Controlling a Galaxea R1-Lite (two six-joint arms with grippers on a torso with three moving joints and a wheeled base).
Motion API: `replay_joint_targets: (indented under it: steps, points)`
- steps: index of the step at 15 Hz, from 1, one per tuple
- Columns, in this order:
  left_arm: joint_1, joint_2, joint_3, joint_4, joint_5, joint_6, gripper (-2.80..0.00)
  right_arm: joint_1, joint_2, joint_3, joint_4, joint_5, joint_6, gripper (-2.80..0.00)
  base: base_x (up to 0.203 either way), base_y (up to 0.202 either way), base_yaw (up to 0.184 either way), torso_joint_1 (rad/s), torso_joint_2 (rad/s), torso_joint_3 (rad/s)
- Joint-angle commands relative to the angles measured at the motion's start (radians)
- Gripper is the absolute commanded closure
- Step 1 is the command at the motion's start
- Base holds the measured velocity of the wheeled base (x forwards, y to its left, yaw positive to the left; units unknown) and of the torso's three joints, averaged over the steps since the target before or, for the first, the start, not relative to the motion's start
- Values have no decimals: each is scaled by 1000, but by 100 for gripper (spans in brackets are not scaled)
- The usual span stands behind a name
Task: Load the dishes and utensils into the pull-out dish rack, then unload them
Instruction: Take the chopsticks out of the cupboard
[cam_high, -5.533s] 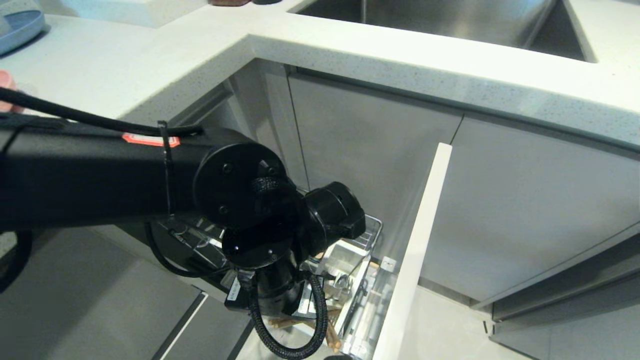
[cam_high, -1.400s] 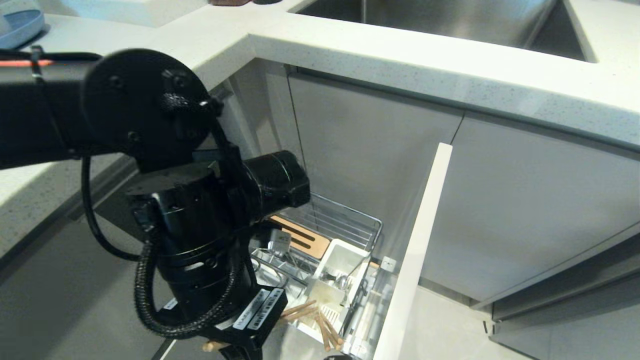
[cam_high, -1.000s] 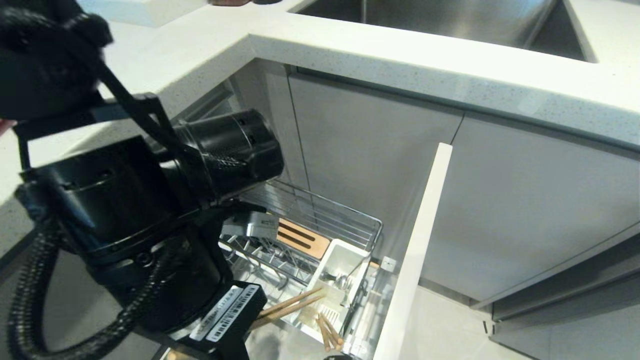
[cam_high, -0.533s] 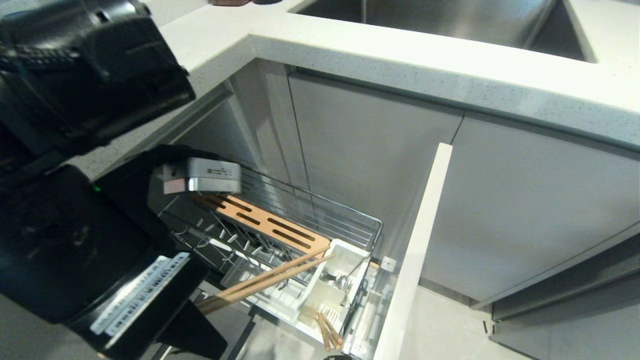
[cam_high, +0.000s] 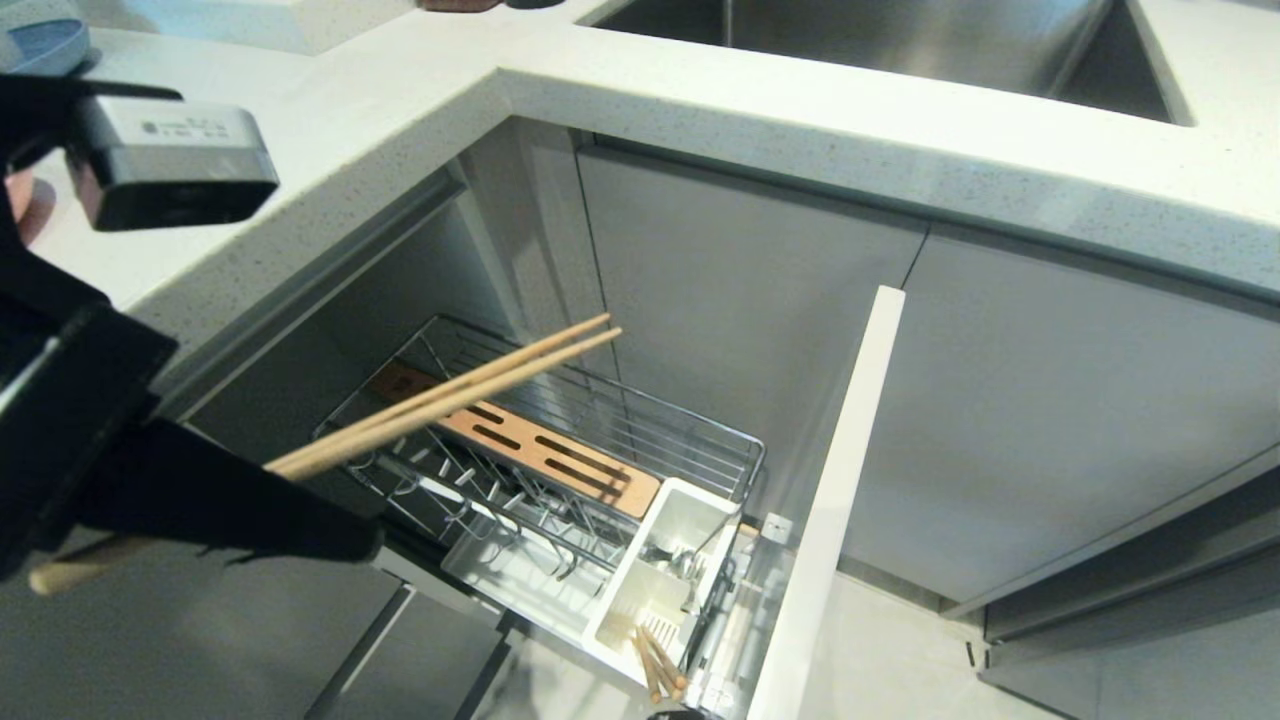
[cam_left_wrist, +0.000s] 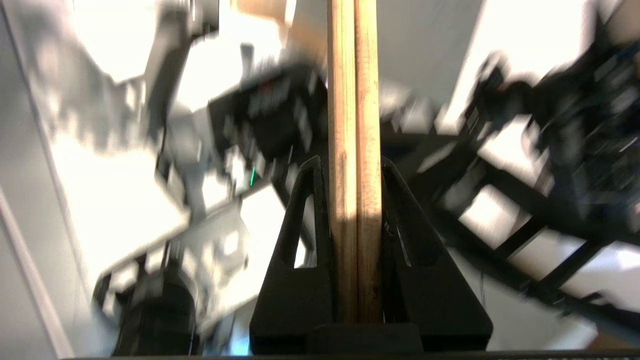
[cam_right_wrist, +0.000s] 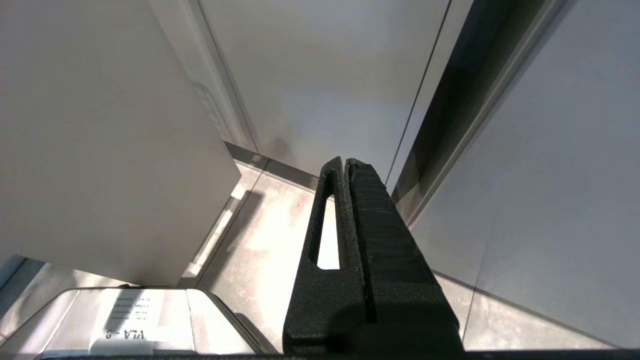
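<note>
Chopsticks (cam_high: 440, 395) are clamped in the left pincer (cam_left_wrist: 354, 210), held up above the pull-out dish rack (cam_high: 560, 470), so unloading looks underway. Right pincer (cam_right_wrist: 348, 165) is pressed together, parked.

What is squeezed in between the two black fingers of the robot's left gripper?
The left wrist view shows the pair of thin light wooden chopsticks pressed side by side between the black fingers of the left gripper.
</note>
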Motion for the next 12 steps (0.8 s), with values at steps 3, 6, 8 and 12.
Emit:
replay_joint_targets:
  steps: [3,6,8,12]
  points:
    - [4,-77,0,-138,33,1,0,0,0,2,-1,0,0,0,0,0,0,0,0,0]
    - [46,-104,0,-248,67,2,0,0,0,2,-1,0,1,0,0,0,0,0,0,0]
    - [89,-123,1,-316,79,18,0,0,0,2,0,0,1,0,0,0,0,0,0,0]
    - [237,-171,2,-411,80,72,0,0,0,2,-1,0,0,0,0,0,0,0,0,0]
